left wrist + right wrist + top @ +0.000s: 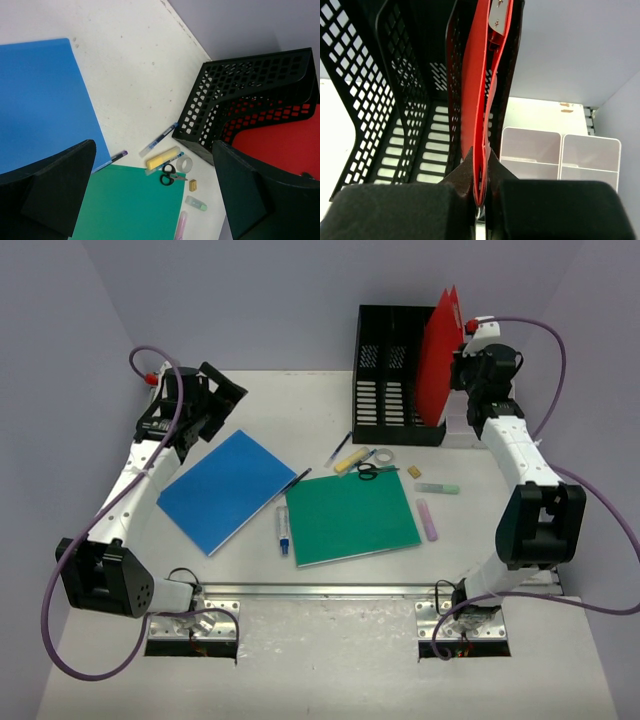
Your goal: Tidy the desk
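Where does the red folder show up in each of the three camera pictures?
Top external: the red folder is upper right, upright at the right end of the black mesh file holder.
Left wrist: the red folder is lower right, inside the holder.
Right wrist: the red folder is in the centre, edge-on, pinched by the right gripper.
Shared landmark: the black mesh file holder, visible in all three.

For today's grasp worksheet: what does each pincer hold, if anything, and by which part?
The right pincer grips the red folder by its edge, folder standing in the black file holder. The left pincer is open, empty.
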Tool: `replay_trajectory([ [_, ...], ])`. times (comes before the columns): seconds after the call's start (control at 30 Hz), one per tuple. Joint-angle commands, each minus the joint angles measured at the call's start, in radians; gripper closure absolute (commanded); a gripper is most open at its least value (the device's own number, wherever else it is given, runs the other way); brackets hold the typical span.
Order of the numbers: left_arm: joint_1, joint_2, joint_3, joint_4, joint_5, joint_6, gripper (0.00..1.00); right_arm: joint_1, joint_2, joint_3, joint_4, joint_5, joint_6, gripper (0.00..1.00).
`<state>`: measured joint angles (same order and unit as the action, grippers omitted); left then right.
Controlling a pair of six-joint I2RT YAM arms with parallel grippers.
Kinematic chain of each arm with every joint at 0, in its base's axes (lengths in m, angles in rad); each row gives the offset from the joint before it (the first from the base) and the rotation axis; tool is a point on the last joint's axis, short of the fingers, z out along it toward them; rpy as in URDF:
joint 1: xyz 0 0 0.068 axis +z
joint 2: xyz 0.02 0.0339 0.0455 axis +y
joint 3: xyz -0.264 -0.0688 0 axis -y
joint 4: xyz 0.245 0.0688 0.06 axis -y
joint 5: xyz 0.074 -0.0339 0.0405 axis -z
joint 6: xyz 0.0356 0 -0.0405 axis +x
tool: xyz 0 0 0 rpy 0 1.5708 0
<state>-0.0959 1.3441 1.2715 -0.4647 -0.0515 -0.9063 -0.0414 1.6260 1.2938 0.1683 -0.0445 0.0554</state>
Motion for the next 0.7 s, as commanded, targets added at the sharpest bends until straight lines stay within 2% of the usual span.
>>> replay_trajectory([
  [0.0,0.016,-0.037,-0.018,0.004,-0.036,0.052,0.00,0.002,0.040,0.175,-0.103,-0.035,0.043,0.88],
  [0.13,0.015,-0.058,-0.029,-0.008,-0.047,0.077,0.00,0.003,0.076,0.281,-0.200,-0.053,0.048,0.53],
  [0.27,0.015,-0.082,-0.044,0.003,-0.054,0.102,0.00,0.003,0.085,0.395,-0.288,-0.086,0.054,0.34],
  [0.4,0.015,-0.116,-0.077,0.049,-0.037,0.176,0.00,0.003,0.058,0.463,-0.335,-0.120,0.062,0.28],
  [0.5,0.015,-0.141,-0.095,0.112,0.020,0.316,0.00,0.003,-0.003,0.474,-0.360,-0.184,0.053,0.27],
  [0.57,0.015,-0.145,-0.098,0.113,0.060,0.413,0.00,0.003,-0.053,0.461,-0.407,-0.243,0.054,0.27],
  [0.67,0.018,-0.159,-0.142,0.103,0.130,0.455,0.00,0.002,-0.159,0.367,-0.485,-0.347,0.069,0.31],
])
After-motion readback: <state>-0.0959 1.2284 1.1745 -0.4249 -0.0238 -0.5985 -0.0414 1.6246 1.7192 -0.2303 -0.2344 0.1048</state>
